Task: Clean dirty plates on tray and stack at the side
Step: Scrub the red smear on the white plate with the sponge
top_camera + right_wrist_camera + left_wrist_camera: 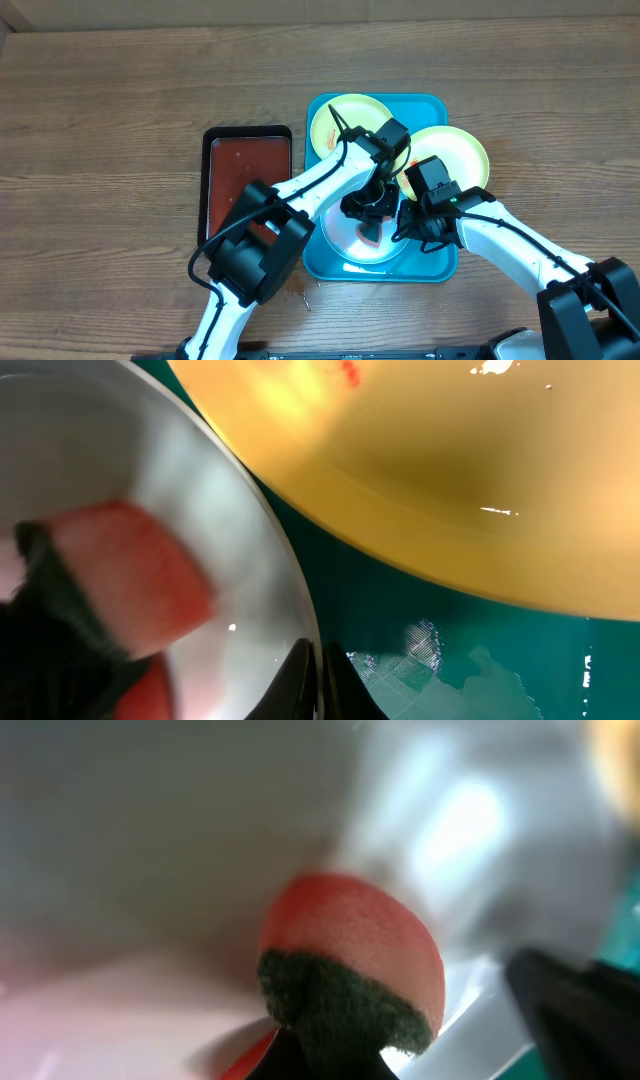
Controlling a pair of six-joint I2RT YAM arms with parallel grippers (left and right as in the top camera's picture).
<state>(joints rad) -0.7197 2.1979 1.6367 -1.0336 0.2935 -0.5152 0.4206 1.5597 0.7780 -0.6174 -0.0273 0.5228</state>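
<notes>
Where the overhead view is taken first, the near plate (342, 252) lies against the near edge of the tray (440, 266). A second plate (345, 115) sits in its far-left corner and a third plate (462, 150) overhangs its far-right corner. The left gripper (368, 212) is clamped on a sponge (372, 236) pressed to the near plate. The right gripper (412, 225) sits at that plate's right rim.

Left wrist: the sponge's red foam face meets a glossy pale surface.

Right wrist: the fingers are together at the near plate's rim; whether the rim is pinched between them cannot be told. A red smear (350, 370) marks the third plate.

Assessment: the plates are judged light, stiff, thin and slippery, so liable to skate under scrubbing. Take hold at the raised rim, preferably where it overhangs.
</notes>
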